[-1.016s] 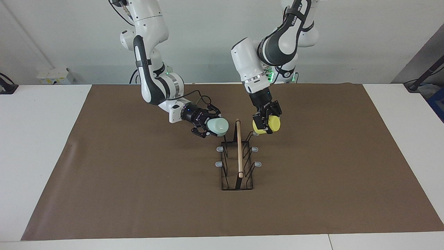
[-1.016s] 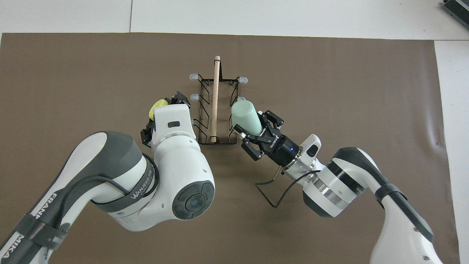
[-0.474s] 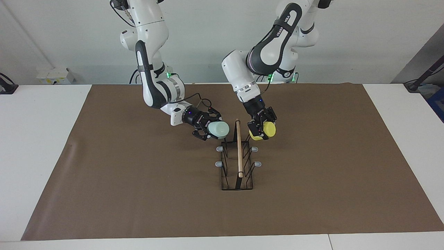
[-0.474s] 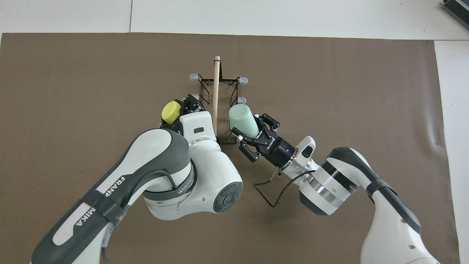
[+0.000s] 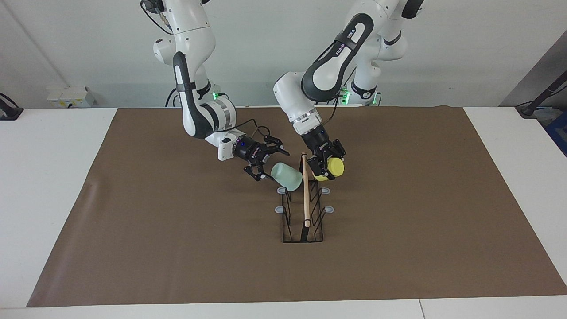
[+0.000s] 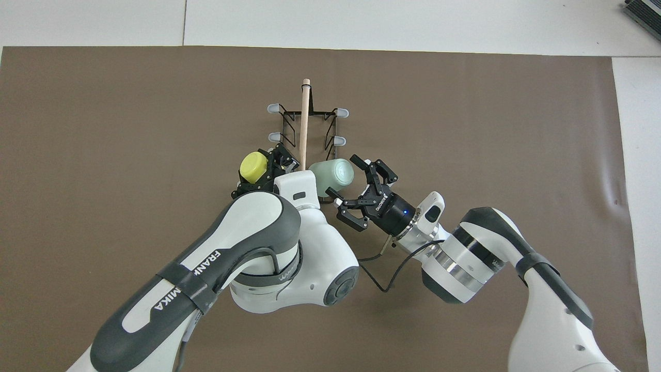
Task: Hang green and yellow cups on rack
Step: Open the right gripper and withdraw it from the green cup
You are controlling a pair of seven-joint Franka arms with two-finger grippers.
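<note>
The right pincer [image 5: 269,165] has sprung wide, dropping the green cup [image 5: 287,176] against the rack [image 5: 304,208]; the left pincer [image 5: 322,165] clamps the yellow cup [image 5: 333,167].

- The narrow black wire rack with a wooden top rod [image 5: 286,221] stands on the brown mat [image 5: 177,243] at the centre of the facing frame. The mat covers the white table [image 5: 44,177].
- The pale mint green plastic cup [image 5: 287,176] lies tilted against the rack's upper end, on the right arm's side.
- The right gripper [image 5: 275,165], fingers spread, is just beside that cup, apart from it.
- The left gripper [image 5: 327,170] clasps the bright yellow plastic cup [image 5: 334,166] over the same end, on the left arm's side of the rod.
</note>
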